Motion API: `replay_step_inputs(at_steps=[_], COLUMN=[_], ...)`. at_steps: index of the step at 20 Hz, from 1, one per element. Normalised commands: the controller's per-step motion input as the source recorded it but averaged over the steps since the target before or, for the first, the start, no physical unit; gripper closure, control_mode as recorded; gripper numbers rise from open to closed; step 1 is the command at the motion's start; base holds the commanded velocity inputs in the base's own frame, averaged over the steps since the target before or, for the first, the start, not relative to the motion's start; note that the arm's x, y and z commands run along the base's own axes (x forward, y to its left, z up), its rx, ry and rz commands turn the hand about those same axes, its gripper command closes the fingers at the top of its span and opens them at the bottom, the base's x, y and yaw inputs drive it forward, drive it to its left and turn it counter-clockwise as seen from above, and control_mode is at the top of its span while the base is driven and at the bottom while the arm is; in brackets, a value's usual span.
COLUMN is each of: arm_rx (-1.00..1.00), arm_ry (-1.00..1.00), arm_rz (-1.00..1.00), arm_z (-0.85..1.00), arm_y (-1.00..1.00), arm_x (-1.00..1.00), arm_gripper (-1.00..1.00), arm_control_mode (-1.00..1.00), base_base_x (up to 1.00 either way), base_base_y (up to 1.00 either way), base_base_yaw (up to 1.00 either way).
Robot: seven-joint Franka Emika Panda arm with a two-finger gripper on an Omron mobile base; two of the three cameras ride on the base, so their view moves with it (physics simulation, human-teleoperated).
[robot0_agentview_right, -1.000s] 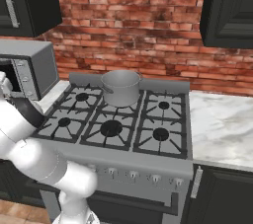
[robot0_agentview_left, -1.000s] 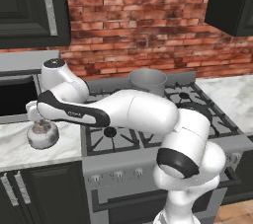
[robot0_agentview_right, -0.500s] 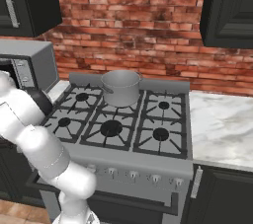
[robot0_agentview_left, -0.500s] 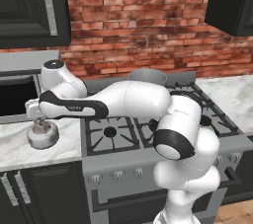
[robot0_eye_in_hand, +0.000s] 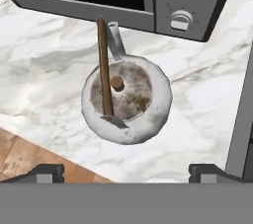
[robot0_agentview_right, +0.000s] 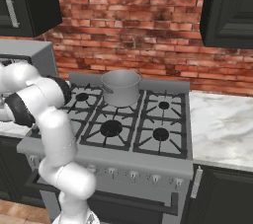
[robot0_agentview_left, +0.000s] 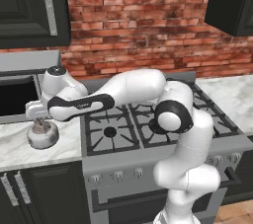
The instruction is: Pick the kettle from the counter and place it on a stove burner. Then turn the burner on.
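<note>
The kettle (robot0_agentview_left: 43, 134) is a small squat silver-grey pot with a thin upright brown handle (robot0_eye_in_hand: 104, 75), standing on the white marble counter (robot0_agentview_left: 15, 151) left of the stove. From above, the kettle (robot0_eye_in_hand: 126, 100) sits in the middle of the hand view on the counter (robot0_eye_in_hand: 44, 60). My gripper (robot0_agentview_left: 38, 118) hangs right over it, open; my gripper (robot0_eye_in_hand: 126, 172) has its fingertips (robot0_eye_in_hand: 47, 171) wide apart, above the kettle, with nothing between them. The front-left stove burner (robot0_agentview_left: 109, 131) lies bare under its grate.
A microwave (robot0_agentview_left: 15, 94) stands just behind the kettle; its front and dial (robot0_eye_in_hand: 181, 19) are close to the spout. A larger grey pot (robot0_agentview_right: 121, 87) sits on the back centre burner. A row of knobs (robot0_agentview_right: 111, 171) runs along the stove front.
The arm's elbow and upper links have swung up and to the left, while the hand has stayed over the kettle. The kettle has not moved and the jaws remain open.
</note>
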Motion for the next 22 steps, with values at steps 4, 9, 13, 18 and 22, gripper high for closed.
replay_step_inputs(at_steps=[4,9,13,18,22], arm_rx=[0.0,0.0,0.0,0.0,0.0], arm_ry=[0.01,0.0,0.0,0.0,0.0], arm_rz=[0.0,0.0,0.0,-0.04,-0.07], arm_z=[-0.05,-0.04,-0.05,-0.12,-0.25], arm_y=[0.48,0.46,0.07,-0.06,-0.13], arm_x=[0.38,0.41,0.25,0.07,0.0], arm_gripper=[-1.0,-1.0,1.0,1.0,1.0], arm_control_mode=[-1.0,-1.0,-1.0,-1.0,-1.0], base_base_x=[0.0,0.0,0.0,0.0,0.0], base_base_y=[0.0,0.0,0.0,0.0,0.0], base_base_yaw=[0.0,0.0,0.0,0.0,0.0])
